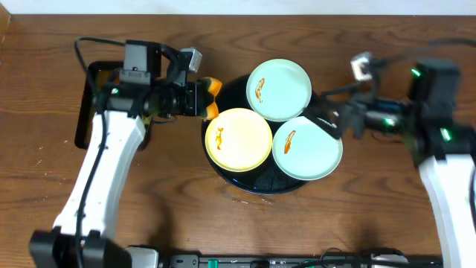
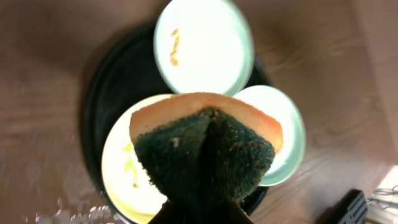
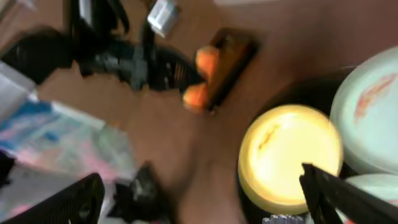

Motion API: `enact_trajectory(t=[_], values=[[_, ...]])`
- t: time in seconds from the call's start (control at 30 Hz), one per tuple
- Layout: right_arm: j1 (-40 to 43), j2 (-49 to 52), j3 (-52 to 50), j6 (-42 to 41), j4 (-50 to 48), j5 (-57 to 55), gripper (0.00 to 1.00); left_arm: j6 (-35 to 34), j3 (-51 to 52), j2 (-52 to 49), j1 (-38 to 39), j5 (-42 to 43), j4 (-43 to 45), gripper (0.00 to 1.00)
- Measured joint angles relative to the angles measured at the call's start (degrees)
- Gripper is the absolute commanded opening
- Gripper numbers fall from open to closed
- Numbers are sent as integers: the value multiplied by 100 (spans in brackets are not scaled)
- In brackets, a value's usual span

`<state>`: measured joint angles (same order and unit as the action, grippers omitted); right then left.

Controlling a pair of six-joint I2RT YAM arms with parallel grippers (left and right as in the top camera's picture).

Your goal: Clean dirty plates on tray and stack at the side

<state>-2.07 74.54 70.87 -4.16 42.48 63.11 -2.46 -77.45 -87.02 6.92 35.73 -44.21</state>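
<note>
Three plates lie on the round black tray (image 1: 256,186), each smeared with sauce: yellow plate (image 1: 238,139) near left, mint plate (image 1: 279,89) far, second mint plate (image 1: 307,147) right. Left pincer (image 1: 207,99) grips a sponge (image 2: 205,149) at the tray's far-left rim. Right pincer (image 1: 329,123) stands open at the second mint plate's far edge.

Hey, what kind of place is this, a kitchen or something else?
Probably a robot test bench rather than a kitchen: two robot arms work at a wooden table, the left gripper holds a sponge, and three smeared plates sit on a black tray.
</note>
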Motion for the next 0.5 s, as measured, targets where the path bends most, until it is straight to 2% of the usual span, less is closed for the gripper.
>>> enact_trajectory(t=[0.07,0.17,0.2,0.23,0.27,0.43,0.5], values=[[-280,564,160,173,59,-90,99,-232,2,-153,0,-155,-87,7],[-603,1001,203,214,-680,61,99,-680,2,-236,28,-271,-107,7],[-682,1082,247,66,-1067,120,83,-857,2,-245,57,-295,-109,7],[-765,1126,271,-79,-1259,66,55,-955,2,-256,83,-302,-107,8],[-896,1178,326,-275,-1237,-249,42,-1025,2,-267,111,-313,-105,7],[-1792,1646,398,-1250,-433,-2997,42,-1231,11,-280,391,-413,-111,7],[-1985,1897,398,-1464,-407,-3613,41,-1281,20,-280,498,-621,-146,7]])
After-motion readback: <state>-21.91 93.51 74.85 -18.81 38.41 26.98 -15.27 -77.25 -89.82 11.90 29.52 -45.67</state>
